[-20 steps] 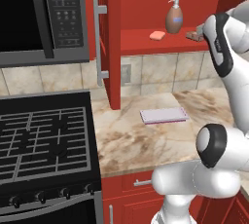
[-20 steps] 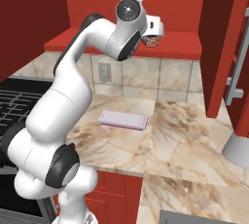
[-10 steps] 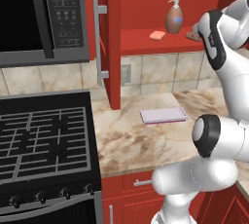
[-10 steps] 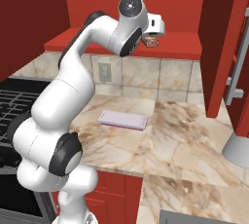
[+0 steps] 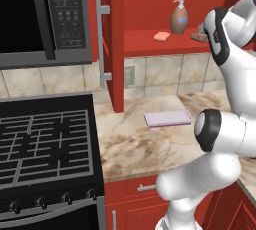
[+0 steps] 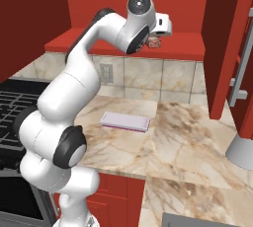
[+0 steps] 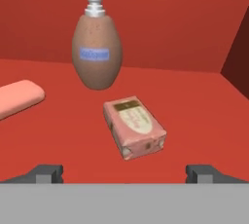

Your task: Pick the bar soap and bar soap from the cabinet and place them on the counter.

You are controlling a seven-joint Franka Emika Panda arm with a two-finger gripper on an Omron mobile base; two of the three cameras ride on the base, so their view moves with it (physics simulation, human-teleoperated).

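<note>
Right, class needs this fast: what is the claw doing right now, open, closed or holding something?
Claw: open, holding nothing, with its tips just short of the wrapped bar soap on the cabinet shelf.

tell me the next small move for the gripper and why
Probably ease the open gripper forward along the cabinet shelf until its fingers sit on either side of the wrapped bar soap. That soap lies just ahead, centred between the fingers and not yet touched; the pump bottle stands behind it.

A glossy white arm (image 6: 74, 97) of rounded, bulbous segments, with dark grey caps at its joints.
</note>
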